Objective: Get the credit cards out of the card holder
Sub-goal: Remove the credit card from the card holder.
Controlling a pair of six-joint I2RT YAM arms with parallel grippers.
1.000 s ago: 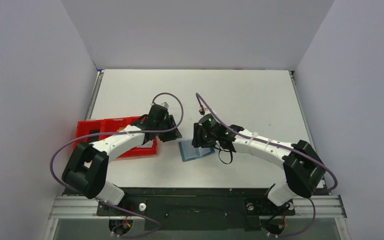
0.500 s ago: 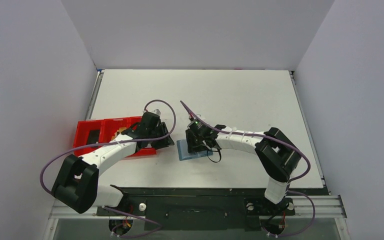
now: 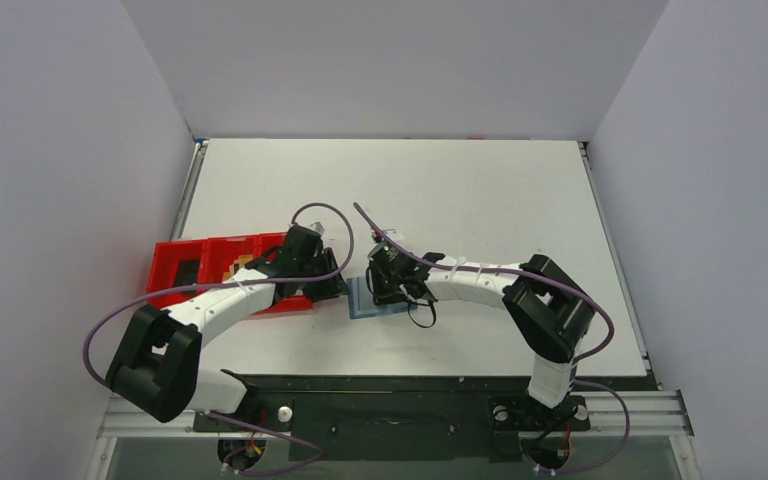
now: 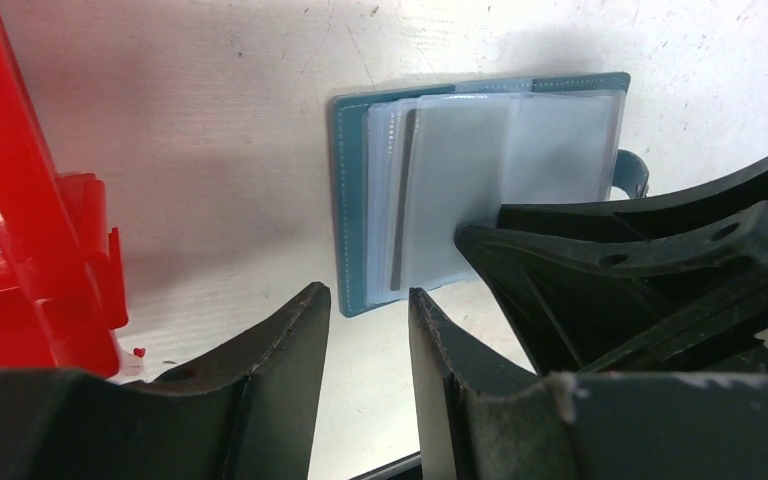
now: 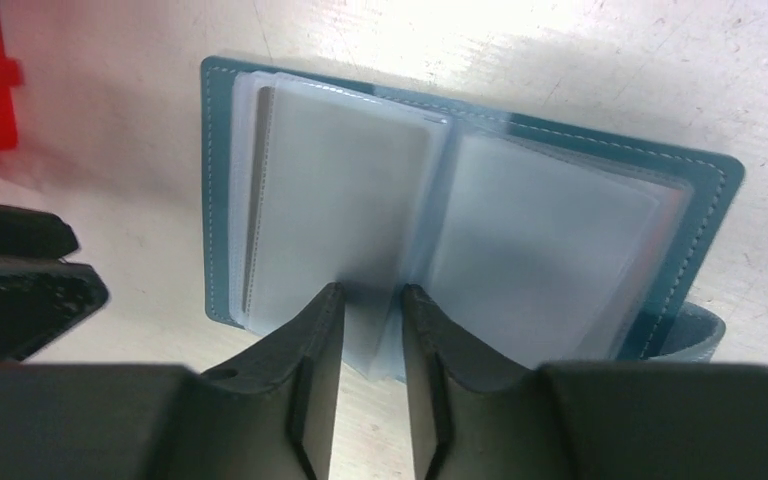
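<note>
1. The small blue wallet-like card holder (image 4: 352, 210) lies open and flat on the white, faintly scratched table (image 3: 480, 190). Its cover is a rounded rectangle with pale stitching along the rim, and a darker blue tab (image 5: 695, 335) curls from one edge
2. A fan of clear, glossy plastic sleeves (image 5: 550, 250) covers the inside of the holder. A thin dark strip (image 4: 397, 200) shows through the sleeves on one half, and what it is cannot be told
3. The red moulded plastic tray (image 3: 165, 258), split into compartments, stands just beside the holder on the left arm's side, not touching it. A dark grey rectangle (image 3: 188, 270) and a tan-gold patch (image 3: 239, 268) lie inside, too small to make out further
4. The left gripper (image 4: 365, 295) has matte black, scuffed fingers set slightly apart with nothing between them. The holder's tray-side edge lies just beyond their tips
5. The right gripper (image 5: 370, 292) stands over the holder's middle fold. Its black fingers leave only a narrow gap, and a sleeve's edge sits in that gap. Whether they pinch the sleeve cannot be told
</note>
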